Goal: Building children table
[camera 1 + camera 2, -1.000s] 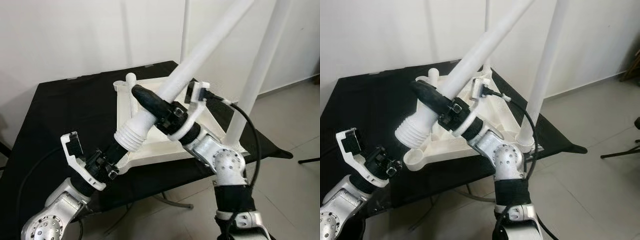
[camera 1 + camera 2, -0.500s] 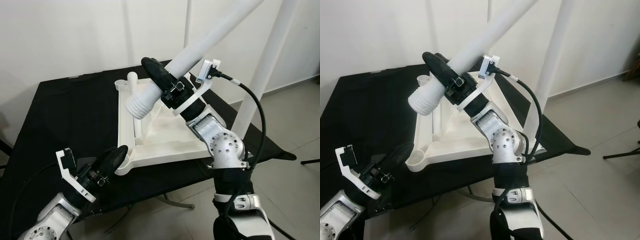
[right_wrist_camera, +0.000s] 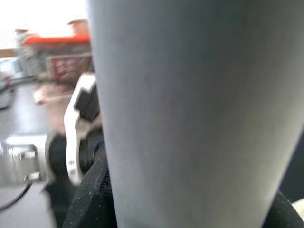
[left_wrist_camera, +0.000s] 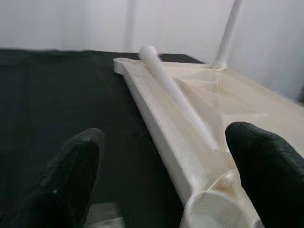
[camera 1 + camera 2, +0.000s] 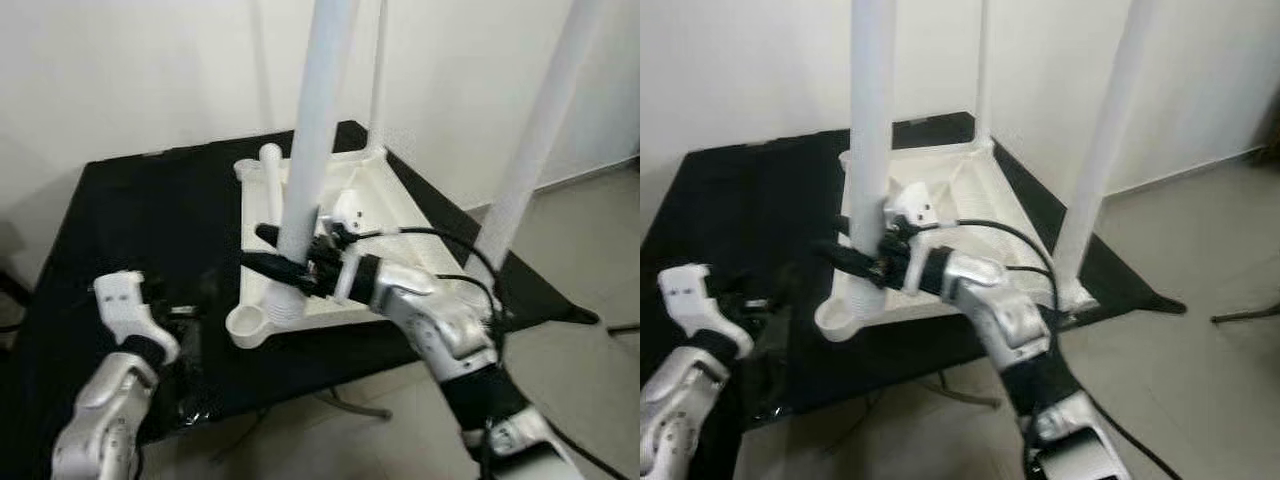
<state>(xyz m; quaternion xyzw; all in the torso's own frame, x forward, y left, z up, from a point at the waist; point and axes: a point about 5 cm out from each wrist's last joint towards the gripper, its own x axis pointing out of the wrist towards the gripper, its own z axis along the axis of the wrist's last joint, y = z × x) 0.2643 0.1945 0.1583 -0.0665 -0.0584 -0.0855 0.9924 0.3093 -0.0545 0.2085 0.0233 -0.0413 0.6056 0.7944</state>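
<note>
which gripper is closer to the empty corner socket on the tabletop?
Left. The left gripper hangs right before the empty corner socket, jaws open, one on each side. The right gripper is just beyond it, clamped on the upright table leg.

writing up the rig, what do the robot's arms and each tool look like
Both arms are silver metal with rounded, perforated joints. The right tool has black textured fingers and a white bracket, with a black cable looping back to the forearm. The left tool has blunt, rough black fingers and a white wrist housing.
</note>
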